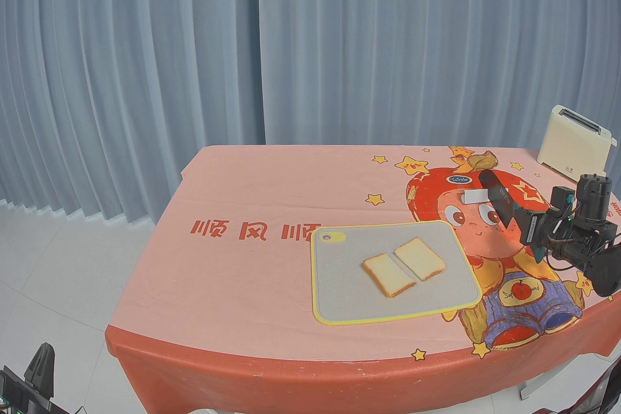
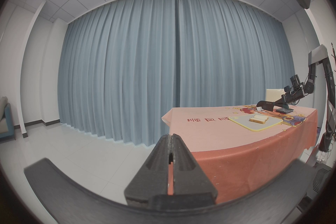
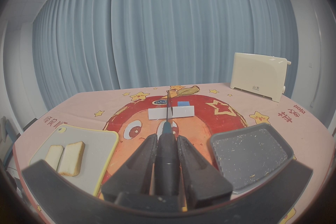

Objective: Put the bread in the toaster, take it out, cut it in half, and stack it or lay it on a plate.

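Two halves of toasted bread (image 1: 388, 275) (image 1: 420, 258) lie side by side, slightly apart, on the grey, yellow-rimmed cutting board (image 1: 336, 299). In the right wrist view the halves (image 3: 71, 158) sit on the board (image 3: 98, 151). My right gripper (image 3: 167, 139) is shut on the handle of a knife (image 3: 168, 105). It holds the knife above the table, right of the board, with the blade (image 1: 501, 196) over a white knife rest (image 1: 475, 196). The cream toaster (image 1: 576, 142) stands at the far right corner. My left gripper (image 2: 170, 161) is shut and empty, low off the table's front left.
A dark rectangular plate (image 3: 250, 154) with crumbs lies on the table beside my right gripper, nearer the front than the toaster (image 3: 259, 76). The pink tablecloth left of the board is bare. A blue curtain hangs behind the table.
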